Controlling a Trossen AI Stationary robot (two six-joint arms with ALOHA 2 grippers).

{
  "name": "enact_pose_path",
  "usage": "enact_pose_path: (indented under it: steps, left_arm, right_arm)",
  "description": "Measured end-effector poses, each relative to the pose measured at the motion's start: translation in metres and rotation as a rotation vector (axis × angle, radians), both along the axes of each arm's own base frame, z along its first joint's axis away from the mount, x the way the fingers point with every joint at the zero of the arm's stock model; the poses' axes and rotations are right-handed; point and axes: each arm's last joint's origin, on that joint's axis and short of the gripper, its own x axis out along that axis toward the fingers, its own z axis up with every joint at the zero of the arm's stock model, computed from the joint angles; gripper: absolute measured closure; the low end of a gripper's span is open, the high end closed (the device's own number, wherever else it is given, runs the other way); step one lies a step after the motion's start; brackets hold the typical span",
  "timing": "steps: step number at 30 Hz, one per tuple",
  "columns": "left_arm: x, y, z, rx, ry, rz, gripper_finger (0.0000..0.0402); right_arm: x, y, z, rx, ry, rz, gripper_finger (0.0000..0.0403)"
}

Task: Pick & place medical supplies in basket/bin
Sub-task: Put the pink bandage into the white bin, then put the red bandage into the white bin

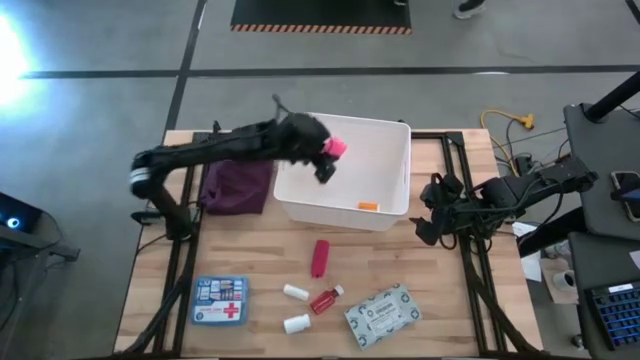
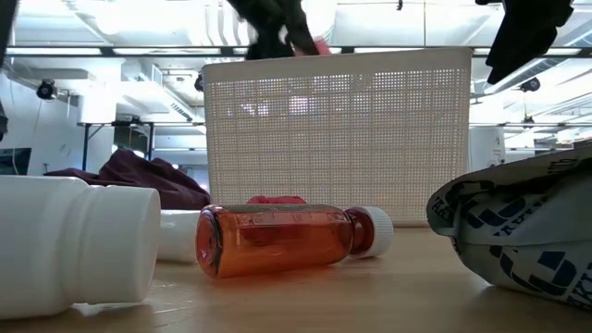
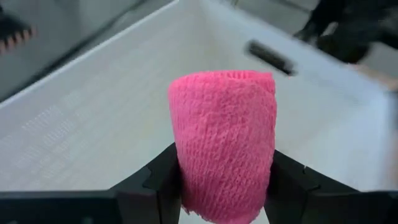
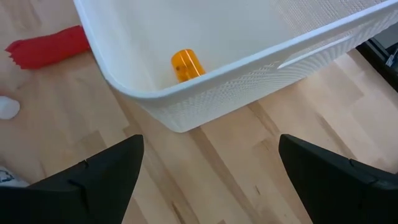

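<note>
My left gripper (image 1: 330, 155) hangs over the white bin (image 1: 395, 135), shut on a pink roll of gauze-like wrap (image 1: 337, 147) (image 3: 224, 143). An orange bottle (image 1: 369, 206) (image 4: 186, 64) lies on the bin's floor. On the table near the front lie a red tube (image 1: 319, 257), a red bottle (image 1: 326, 299) (image 2: 282, 240), two white vials (image 1: 295, 292) (image 1: 296, 323), a blue-white first-aid box (image 1: 219, 300) and a grey-green patterned packet (image 1: 382, 314). My right gripper (image 1: 428, 215) (image 4: 208, 180) waits open, right of the bin. My left gripper pinches the pink roll's lower sides (image 3: 186, 180) between its two fingers (image 3: 163, 177), one finger on each side. The roll is lifted clear above the bin's inside and stands up past the fingertips.
A purple cloth (image 1: 238, 184) lies left of the bin. The bin's ribbed near wall (image 2: 338, 139) stands behind the red bottle in the low view. Bare wood (image 1: 450, 290) shows right of the packet. Cables and equipment (image 1: 600, 200) sit beyond the table's right edge.
</note>
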Motion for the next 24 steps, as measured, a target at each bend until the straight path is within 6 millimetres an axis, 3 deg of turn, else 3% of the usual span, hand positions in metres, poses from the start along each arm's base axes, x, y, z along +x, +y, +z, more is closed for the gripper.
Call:
enact_pose_path:
  steps: [3,8,11,17,21,24]
  left_arm:
    - [0.016,0.016,-0.012,-0.042,0.049,-0.007,0.0247]
    - [0.034,0.022,-0.024,-0.063,0.176,-0.008,0.0227]
    - [0.040,0.024,-0.022,-0.064,0.199,-0.001,0.0198]
    - [0.033,0.024,-0.011,-0.023,0.257,0.050,0.0142]
    - [0.028,0.025,-0.006,-0.010,0.262,0.071,0.0134]
    - [0.027,0.026,-0.013,-0.038,0.301,0.089,0.0134]
  right_arm:
    - [0.000,0.000,0.000,-0.003,0.002,0.005,0.0037]
    - [0.000,0.000,0.000,-0.013,0.008,0.021,0.0037]
    - [0.001,0.000,0.001,-0.008,-0.004,0.020,0.0037]
    - [0.004,-0.001,0.002,-0.015,-0.034,0.005,0.0037]
    - [0.006,-0.003,0.002,-0.018,-0.044,-0.009,0.0037]
    - [0.008,-0.005,0.003,-0.023,-0.054,-0.008,0.0037]
